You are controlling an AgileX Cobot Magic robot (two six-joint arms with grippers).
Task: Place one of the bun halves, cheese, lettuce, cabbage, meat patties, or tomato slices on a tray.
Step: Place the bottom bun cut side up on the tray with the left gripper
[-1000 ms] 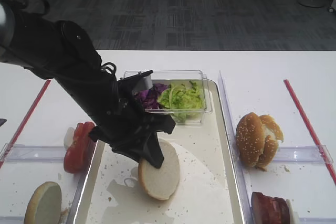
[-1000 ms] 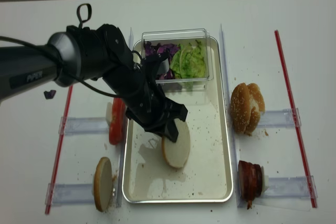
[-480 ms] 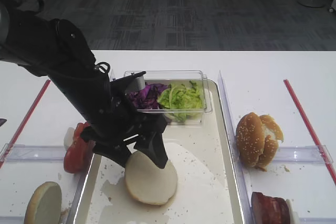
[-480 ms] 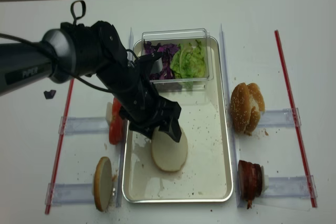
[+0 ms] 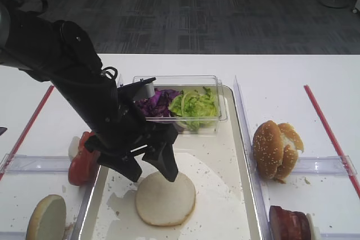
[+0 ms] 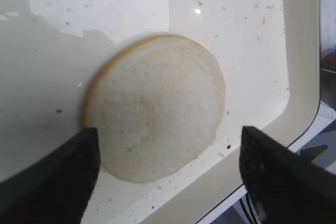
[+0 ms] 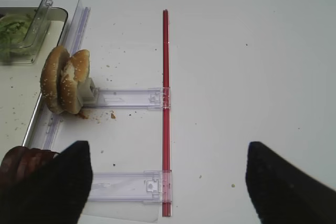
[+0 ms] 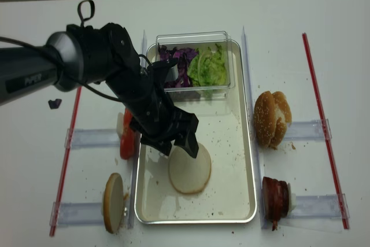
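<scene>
Resting on white tabletop (image 8: 191,10): tray (image 8: 243,143). Lying flat, cut face up, on tray floor: plain bun half (image 5: 165,198). Hovering just above it, spread wide, gripping nothing: left tool (image 5: 149,168). Partly legible arm lettering; right tool (image 7: 168,182) gaping, holding nothing.

Off-white bun half (image 5: 165,198) — crumb-speckled cream tray (image 5: 225,155)

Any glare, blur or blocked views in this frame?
Exterior high: window glare on the tray floor beside the bun half. Left wrist: bun sharp, left gripper fingers dark and blurred. Right wrist: right gripper fingers blurred at the bottom corners.
</scene>
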